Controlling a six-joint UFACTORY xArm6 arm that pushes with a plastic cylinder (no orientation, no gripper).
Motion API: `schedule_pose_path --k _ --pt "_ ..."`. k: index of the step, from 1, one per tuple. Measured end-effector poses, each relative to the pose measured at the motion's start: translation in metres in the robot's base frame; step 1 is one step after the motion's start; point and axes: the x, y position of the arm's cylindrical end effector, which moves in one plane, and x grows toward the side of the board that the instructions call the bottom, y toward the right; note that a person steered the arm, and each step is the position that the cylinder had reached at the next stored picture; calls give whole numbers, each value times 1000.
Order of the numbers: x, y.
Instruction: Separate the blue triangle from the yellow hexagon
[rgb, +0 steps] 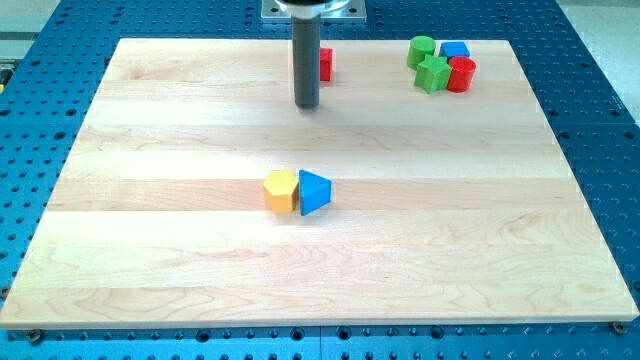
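Observation:
The yellow hexagon sits near the middle of the wooden board. The blue triangle lies right beside it on the view's right, touching it. My tip is toward the view's top, well above both blocks and apart from them, roughly in line with the blue triangle.
A red block sits partly hidden behind the rod at the view's top. At the top right is a cluster: a green cylinder, a blue block, a green block and a red cylinder.

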Motion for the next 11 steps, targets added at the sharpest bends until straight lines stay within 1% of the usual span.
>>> schedule_pose_path --k 1,2,3,4,5,6,7,8,9,10,11 --pt "67 60" --pt "147 45" --pt "151 -8" --pt "151 -45" --pt "137 -40" --pt "103 -5" --pt "67 -5" --pt "47 -4" --pt "75 15" --pt "45 21" --pt "6 11"
